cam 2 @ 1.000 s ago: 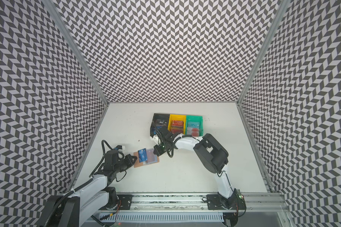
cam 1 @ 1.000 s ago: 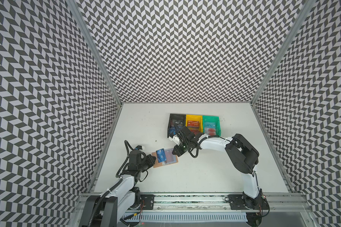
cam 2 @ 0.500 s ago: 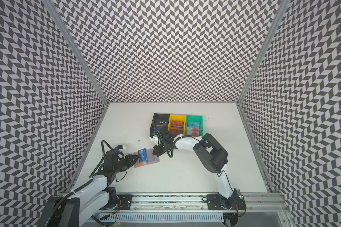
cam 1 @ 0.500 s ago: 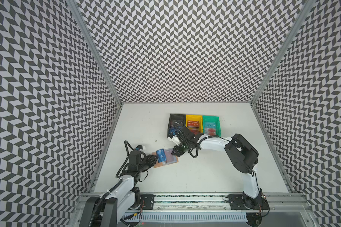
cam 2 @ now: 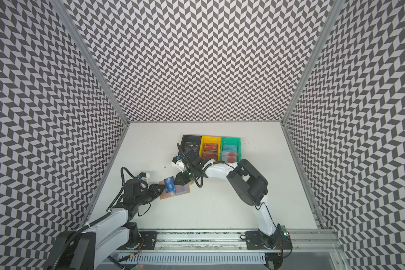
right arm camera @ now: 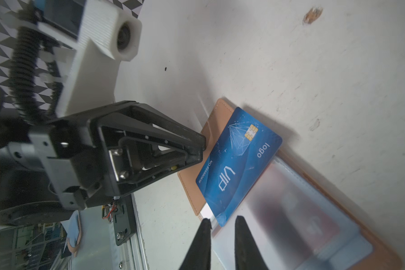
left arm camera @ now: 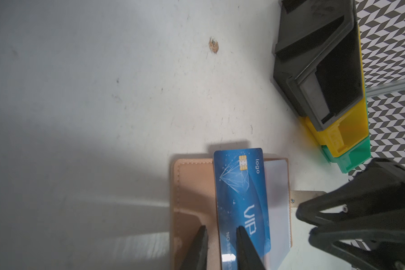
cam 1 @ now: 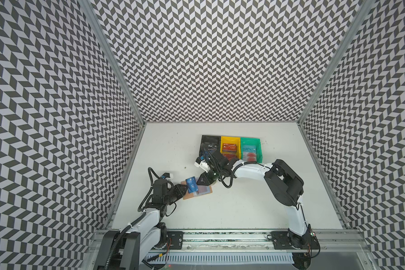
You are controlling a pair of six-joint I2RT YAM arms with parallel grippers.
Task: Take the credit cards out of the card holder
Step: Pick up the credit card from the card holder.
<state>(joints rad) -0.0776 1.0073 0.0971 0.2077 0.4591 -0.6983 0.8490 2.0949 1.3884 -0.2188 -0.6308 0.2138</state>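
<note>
The card holder (cam 1: 187,196) (cam 2: 163,196), a tan wallet, lies open on the table with its clear sleeves (right arm camera: 302,210) facing up. A blue "VIP" credit card (cam 1: 191,188) (left arm camera: 241,198) (right arm camera: 239,163) lies slanted across it, partly out of a sleeve. My left gripper (cam 1: 181,188) (left arm camera: 221,230) is at the wallet's left end, jaws slightly open. One finger is over the tan leather, the other over the card's end. My right gripper (cam 1: 200,183) (right arm camera: 223,219) is at the card's far side, slightly open. The card's corner sits just in front of its gap.
Three bins stand in a row behind the wallet: black (cam 1: 210,139), yellow (cam 1: 230,139) and green (cam 1: 250,140). Each has cards inside. The right arm stretches across in front of them. Patterned walls close in the sides and back.
My right gripper has opened. The left jaws have parted a little. Only the right arm has visibly moved.
</note>
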